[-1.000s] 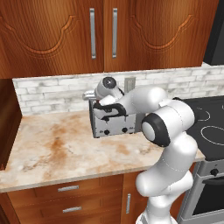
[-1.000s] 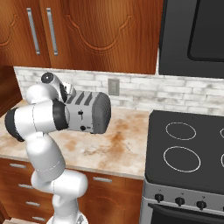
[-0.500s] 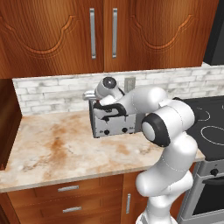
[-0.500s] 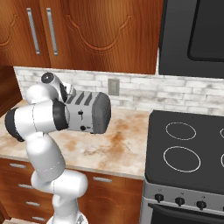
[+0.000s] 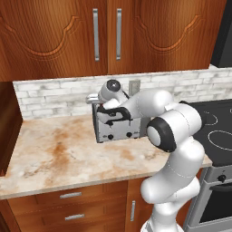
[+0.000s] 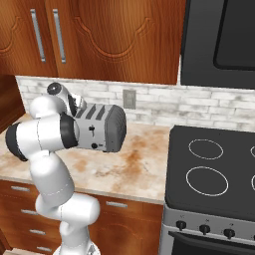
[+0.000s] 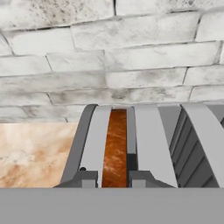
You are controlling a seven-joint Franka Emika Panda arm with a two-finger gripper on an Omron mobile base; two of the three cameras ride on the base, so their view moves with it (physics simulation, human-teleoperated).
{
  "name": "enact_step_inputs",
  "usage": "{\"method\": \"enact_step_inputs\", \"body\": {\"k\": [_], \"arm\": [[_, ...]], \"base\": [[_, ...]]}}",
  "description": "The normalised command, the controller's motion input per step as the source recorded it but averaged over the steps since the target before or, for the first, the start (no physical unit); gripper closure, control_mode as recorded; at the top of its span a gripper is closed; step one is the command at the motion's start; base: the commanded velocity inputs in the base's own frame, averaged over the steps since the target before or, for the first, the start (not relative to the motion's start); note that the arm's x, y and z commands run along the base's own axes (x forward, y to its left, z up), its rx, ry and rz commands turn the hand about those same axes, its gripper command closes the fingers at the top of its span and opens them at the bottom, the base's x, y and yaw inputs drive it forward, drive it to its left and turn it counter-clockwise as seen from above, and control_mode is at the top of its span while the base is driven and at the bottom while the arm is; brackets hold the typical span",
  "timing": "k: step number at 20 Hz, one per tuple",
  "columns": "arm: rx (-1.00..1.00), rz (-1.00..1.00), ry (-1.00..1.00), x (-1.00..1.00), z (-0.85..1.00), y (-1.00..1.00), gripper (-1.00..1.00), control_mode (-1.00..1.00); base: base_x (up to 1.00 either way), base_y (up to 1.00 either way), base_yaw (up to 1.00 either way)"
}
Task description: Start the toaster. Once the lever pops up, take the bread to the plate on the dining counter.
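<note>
Step in hand: waiting at the toaster [image 5: 118,129] for the lever to pop up. Pincer [image 7: 113,178], at 6 o'clock, is by the slice, not holding it. Next: keep still until the lever pops up.

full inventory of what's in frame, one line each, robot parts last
toaster: 1, silver-grey, on the counter by the backsplash
bread: 1, brown, in a toaster slot, seen from the hand view
counter: 1, beige stone with orange marbling
backsplash: 1, pale brick
outlet: 1, grey, on the backsplash
cabinets: reddish wood, above the counter
drawers: reddish wood, below the counter
stove: 1, black top, right of the counter
arm: 1, white
pincer: 1, dark tips, apart, not holding the bread
</note>
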Motion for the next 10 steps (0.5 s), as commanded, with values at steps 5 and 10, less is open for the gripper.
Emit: {"method": "enact_step_inputs", "body": {"k": [5,10], "arm": [[0.0,0.0,0.0,0.0,0.0,0.0,1.0,-1.0],[0.0,0.0,0.0,0.0,0.0,0.0,1.0,-1.0]], "base": [[0.0,0.0,0.0],[0.0,0.0,0.0]]}}
